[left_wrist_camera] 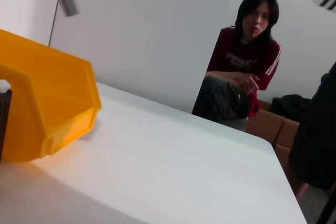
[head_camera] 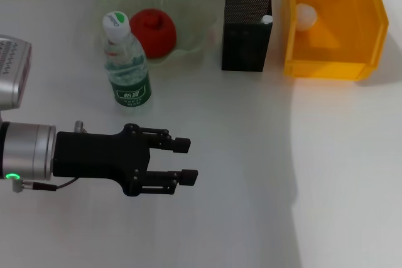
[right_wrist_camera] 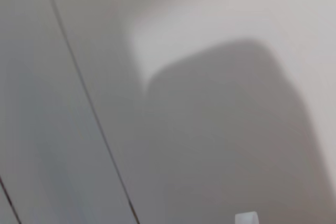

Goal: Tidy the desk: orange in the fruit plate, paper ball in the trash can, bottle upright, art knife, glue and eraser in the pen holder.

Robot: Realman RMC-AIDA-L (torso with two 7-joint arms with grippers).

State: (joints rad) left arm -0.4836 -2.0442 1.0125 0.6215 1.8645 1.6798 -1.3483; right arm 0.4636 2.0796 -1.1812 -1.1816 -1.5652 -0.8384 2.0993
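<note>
Over the white surface [head_camera: 251,174], the left black end effector [head_camera: 187,161] hovers with fingers apart, empty. Behind it the clear green-labelled plastic bottle [head_camera: 127,61] stands upright beside the red-orange orange [head_camera: 152,32] in the ruffled pale green glass plate [head_camera: 188,4].

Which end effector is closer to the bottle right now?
Left. The left end effector hovers over the desk just in front of the upright bottle, open and empty. The right end effector is not in view.
</note>
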